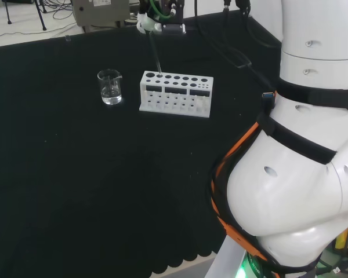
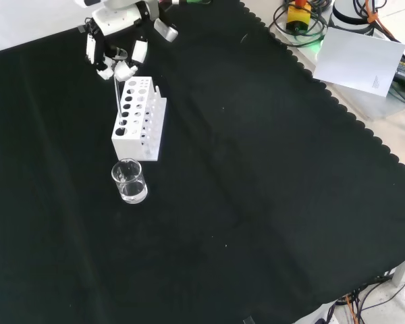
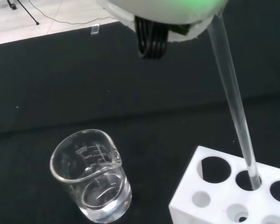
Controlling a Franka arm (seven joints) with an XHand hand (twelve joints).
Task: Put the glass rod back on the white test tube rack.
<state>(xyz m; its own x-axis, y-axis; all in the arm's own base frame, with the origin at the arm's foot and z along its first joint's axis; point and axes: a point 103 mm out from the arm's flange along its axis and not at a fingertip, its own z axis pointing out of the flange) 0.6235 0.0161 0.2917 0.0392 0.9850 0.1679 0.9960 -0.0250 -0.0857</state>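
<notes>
Nearly finished, by the look of it. Glass rod (image 3: 233, 102) tilted, lower tip already inside a hole near the end of the white test tube rack (image 1: 175, 94), seen upper centre in the head view. Upper end pinched in the hand (image 2: 115, 50) at upper left of the front view. Still to do: lower fully, release, withdraw. Glass beaker (image 2: 129, 181) just beside the rack on the black tabletop (image 2: 270, 202), apart from it.

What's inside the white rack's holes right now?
The clear glass rod, held by the hand, has its tip in one hole of the white test tube rack. The other visible holes look empty; depth below is hidden.
</notes>
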